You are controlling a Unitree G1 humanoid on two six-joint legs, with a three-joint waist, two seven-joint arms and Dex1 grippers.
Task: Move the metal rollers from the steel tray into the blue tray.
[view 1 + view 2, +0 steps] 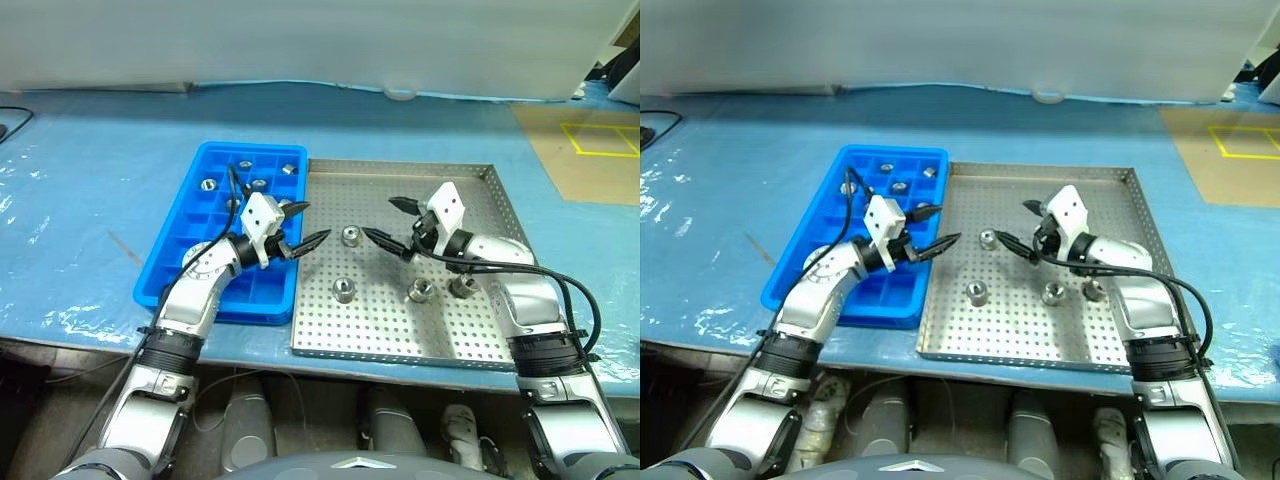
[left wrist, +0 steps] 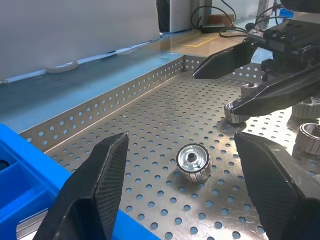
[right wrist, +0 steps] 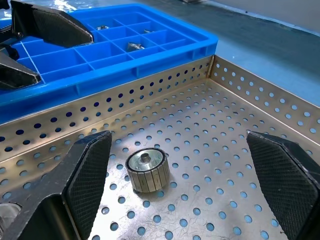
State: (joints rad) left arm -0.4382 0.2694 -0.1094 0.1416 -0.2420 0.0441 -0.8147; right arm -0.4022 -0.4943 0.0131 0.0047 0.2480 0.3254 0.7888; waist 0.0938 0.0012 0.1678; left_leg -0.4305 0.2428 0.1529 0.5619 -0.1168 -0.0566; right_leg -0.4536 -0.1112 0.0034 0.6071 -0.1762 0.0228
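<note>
Metal rollers point(image 1: 351, 236): at least five lie in the steel tray point(image 1: 470, 345); small, rigid, dense-looking, smooth-sided and likely slippery, best pinched across the ribbed barrel. Several more sit in far compartments of the blue tray point(image 1: 165, 262), beside the steel tray on the bench point(image 1: 90, 180). Left pincer point(image 1: 303, 227) and right pincer point(image 1: 388, 222), both released and empty, flank the steel tray's farthest roller.

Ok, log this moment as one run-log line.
left gripper: open, empty | right gripper: open, empty | both flank one metal roller | steel tray: at least five rollers | blue tray: several rollers
</note>
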